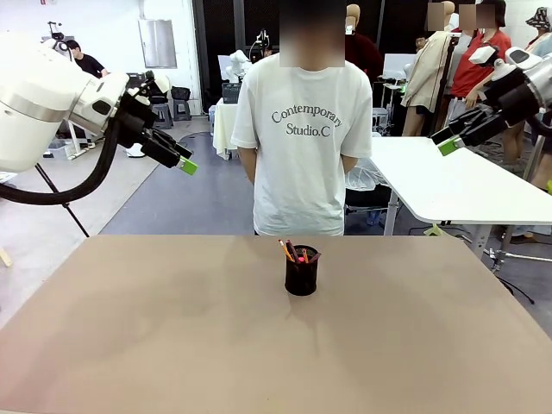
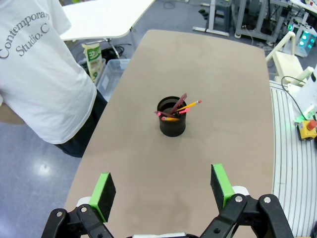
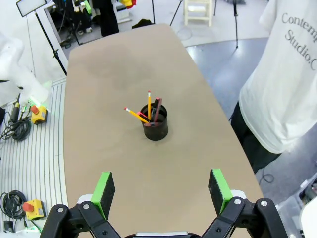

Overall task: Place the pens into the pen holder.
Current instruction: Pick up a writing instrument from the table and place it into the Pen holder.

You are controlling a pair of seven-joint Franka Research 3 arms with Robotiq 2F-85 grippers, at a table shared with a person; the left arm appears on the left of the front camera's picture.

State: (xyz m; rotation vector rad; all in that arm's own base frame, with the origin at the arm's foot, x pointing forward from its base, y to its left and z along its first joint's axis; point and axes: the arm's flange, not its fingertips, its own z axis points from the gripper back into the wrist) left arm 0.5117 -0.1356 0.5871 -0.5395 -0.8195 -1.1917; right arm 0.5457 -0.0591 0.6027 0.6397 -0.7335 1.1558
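A small black pen holder [image 1: 302, 272] stands upright near the middle of the brown table [image 1: 172, 345], toward the far edge. The pens [image 1: 291, 251] stand inside it, their tips leaning out over the rim: yellow-orange pencils, a dark maroon pen and pink-red ends. The left wrist view looks down on the holder [image 2: 172, 124] with the pens [image 2: 181, 107] fanned to one side. In the right wrist view the holder [image 3: 156, 128] and pens [image 3: 147, 111] sit mid-table. My left gripper [image 1: 185, 162] hangs high at the left, open and empty. My right gripper [image 1: 448, 142] hangs high at the right, open and empty.
A person in a white T-shirt [image 1: 302, 129] stands at the table's far edge with hands behind the back. A white table [image 1: 448, 185] stands behind at the right. Bare brown tabletop lies all around the holder.
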